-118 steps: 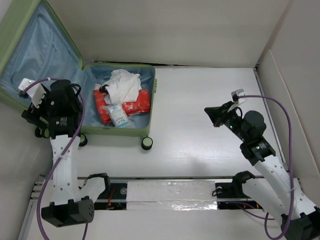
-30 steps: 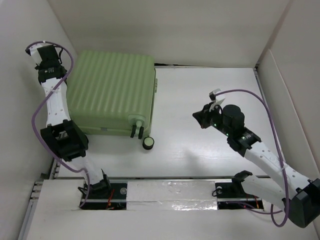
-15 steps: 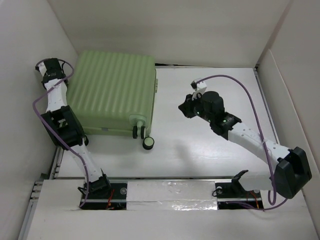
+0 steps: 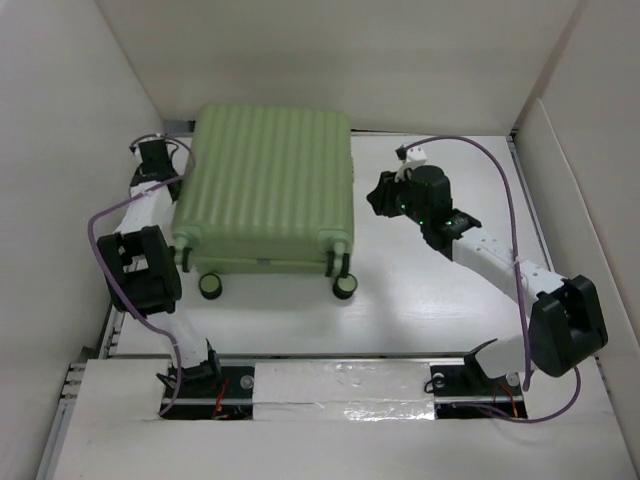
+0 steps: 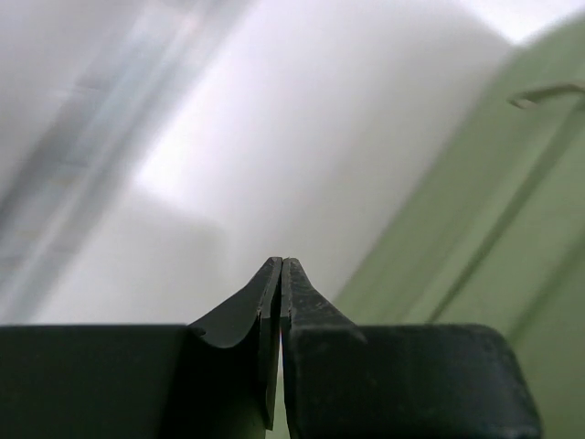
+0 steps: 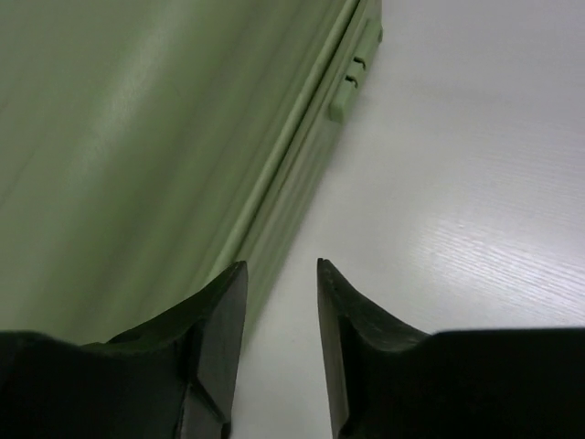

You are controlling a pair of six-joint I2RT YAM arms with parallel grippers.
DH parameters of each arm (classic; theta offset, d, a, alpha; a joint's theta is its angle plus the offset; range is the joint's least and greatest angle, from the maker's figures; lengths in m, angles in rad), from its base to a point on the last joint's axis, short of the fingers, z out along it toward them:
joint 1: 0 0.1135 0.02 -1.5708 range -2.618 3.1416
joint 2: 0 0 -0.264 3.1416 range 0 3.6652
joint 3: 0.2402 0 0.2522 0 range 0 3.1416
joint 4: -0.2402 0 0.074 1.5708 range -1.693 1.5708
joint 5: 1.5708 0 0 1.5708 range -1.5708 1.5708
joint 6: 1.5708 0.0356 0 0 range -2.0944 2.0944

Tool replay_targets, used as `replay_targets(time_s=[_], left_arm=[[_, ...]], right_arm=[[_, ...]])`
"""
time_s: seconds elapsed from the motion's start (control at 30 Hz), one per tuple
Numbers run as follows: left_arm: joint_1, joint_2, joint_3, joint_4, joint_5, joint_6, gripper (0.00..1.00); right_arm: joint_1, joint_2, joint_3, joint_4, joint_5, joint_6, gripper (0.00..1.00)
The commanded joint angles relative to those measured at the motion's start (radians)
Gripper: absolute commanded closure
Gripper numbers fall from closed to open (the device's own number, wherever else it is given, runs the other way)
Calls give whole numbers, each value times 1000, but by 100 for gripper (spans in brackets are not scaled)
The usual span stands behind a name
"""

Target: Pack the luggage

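Right gripper [image 4: 378, 200], jaws apart and empty, hangs beside the closed suitcase [image 4: 265, 185], which I see just to its left.

Noticed hard, ribbed plastic on the luggage [image 4: 265, 185], smooth with a soft sheen. Spotted faint wood grain in the white counter [image 6: 475, 183], semi-glossy. Pegged the fingers [image 6: 218, 320] as matt black plastic.

We see a white wood-grain tabletop [image 4: 430, 310] boxed in by plain white panel walls [image 4: 350, 60]; a crinkled silver foil strip [image 4: 340, 392] runs along its near edge.
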Motion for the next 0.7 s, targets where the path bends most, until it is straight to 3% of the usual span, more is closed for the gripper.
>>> replay_targets(time_s=[0.0, 0.1, 0.37, 0.53, 0.67], left_arm=[[-261, -165, -173, -64, 366, -79, 100], [-350, -305, -313, -15, 386, -133, 100], [-505, -557, -568, 31, 303, -201, 100], [-634, -658, -658, 53, 245, -259, 100], [-715, -749, -778, 111, 225, -334, 100]], right_arm=[[-92, -12, 52, 26, -18, -6, 56], [-143, 8, 73, 8, -31, -18, 49], [-263, 171, 164, -81, -40, -29, 50], [-226, 296, 245, -107, -159, -49, 52], [-154, 416, 409, -165, -236, -64, 54]])
